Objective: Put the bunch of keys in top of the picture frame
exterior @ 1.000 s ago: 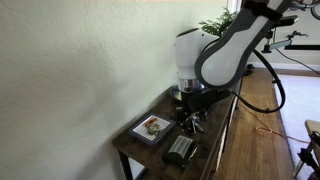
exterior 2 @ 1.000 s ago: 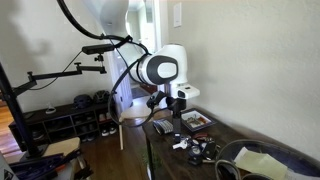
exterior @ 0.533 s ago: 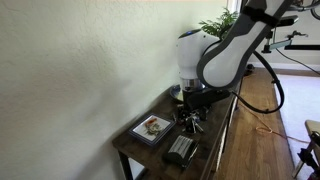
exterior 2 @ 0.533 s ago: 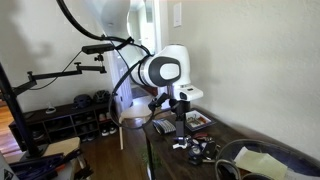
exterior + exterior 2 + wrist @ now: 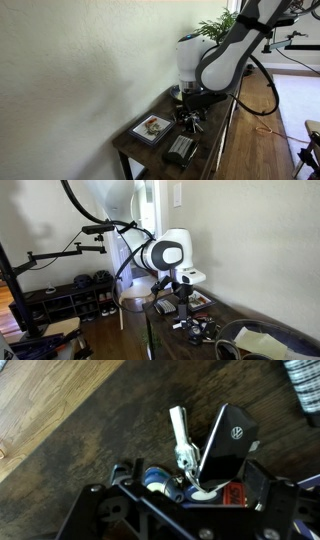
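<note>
With the black pincer [image 5: 190, 482] open over the silver-and-black bunch of keys [image 5: 225, 445] on the dark wooden table [image 5: 150, 410], grip it, carry low and slow toward eight o'clock and release flat on the dark-rimmed picture frame [image 5: 152, 128].

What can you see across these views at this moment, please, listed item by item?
bunch of keys: one, silver key with black fob, under the gripper on the table.
picture frame: one, dark rim around a coloured picture, flat on the table near the wall.
dark box: one, black, on the table beside the frame.
table: one, dark wood, against the pale wall.
plant: one, green, behind the arm.
low shelf: one, dark, holding shoes, across the room.
robot arm: one, white and black, reaching over the table.
gripper: one, black, open above the keys.
</note>
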`<state>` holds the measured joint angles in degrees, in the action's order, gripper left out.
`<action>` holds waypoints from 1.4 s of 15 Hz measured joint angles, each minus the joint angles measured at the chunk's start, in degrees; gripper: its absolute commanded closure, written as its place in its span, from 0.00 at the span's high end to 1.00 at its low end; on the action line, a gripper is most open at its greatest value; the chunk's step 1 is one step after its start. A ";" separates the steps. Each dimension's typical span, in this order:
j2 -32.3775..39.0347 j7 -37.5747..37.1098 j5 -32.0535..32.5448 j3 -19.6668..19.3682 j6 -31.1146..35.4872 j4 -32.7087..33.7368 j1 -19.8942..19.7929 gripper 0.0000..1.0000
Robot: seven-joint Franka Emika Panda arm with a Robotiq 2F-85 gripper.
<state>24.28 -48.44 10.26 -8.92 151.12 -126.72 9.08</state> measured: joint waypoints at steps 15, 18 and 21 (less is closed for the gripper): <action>1.07 0.00 -0.77 0.01 1.31 1.38 0.18 0.08; 1.07 0.00 -0.81 0.10 1.31 1.47 0.18 0.08; 1.07 0.02 -0.81 0.42 1.31 1.64 0.22 0.08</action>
<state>25.35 -48.42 9.45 -8.50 152.43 -125.08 9.30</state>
